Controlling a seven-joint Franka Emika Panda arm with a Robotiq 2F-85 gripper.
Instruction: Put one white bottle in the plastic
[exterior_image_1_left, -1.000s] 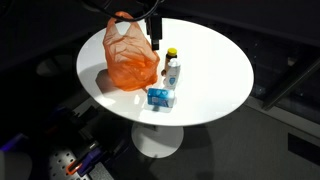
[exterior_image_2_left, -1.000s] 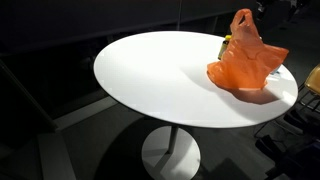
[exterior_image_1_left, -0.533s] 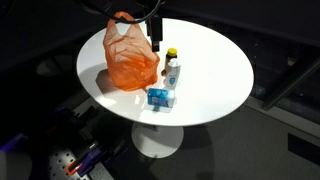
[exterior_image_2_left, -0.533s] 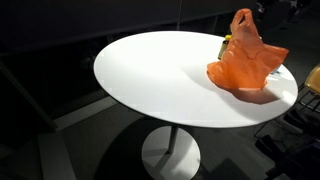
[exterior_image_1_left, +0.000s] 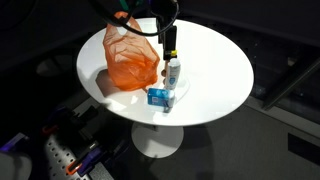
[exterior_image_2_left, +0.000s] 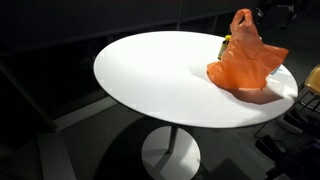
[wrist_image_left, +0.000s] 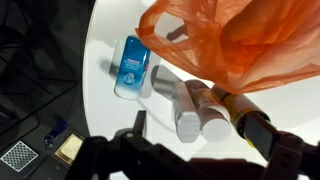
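Everything rests on the worktop (exterior_image_1_left: 215, 95). In an exterior view the plastic bag (exterior_image_1_left: 130, 62) takes the left part, and the small bottle (exterior_image_1_left: 173, 73) stands just to its right. The box (exterior_image_1_left: 160, 97) lies on the near side of that bottle, close against its foot. My jaws hang over the far side of the bottle, right of the bag's top.

In the wrist view the box (wrist_image_left: 131, 65) lies at the left and a row of bottles (wrist_image_left: 200, 110) stands just right of it. The bag (wrist_image_left: 240, 40) spreads beyond them and overhangs their far ends.

In an exterior view the bag (exterior_image_2_left: 245, 60) sits near the worktop's (exterior_image_2_left: 150, 80) right edge.
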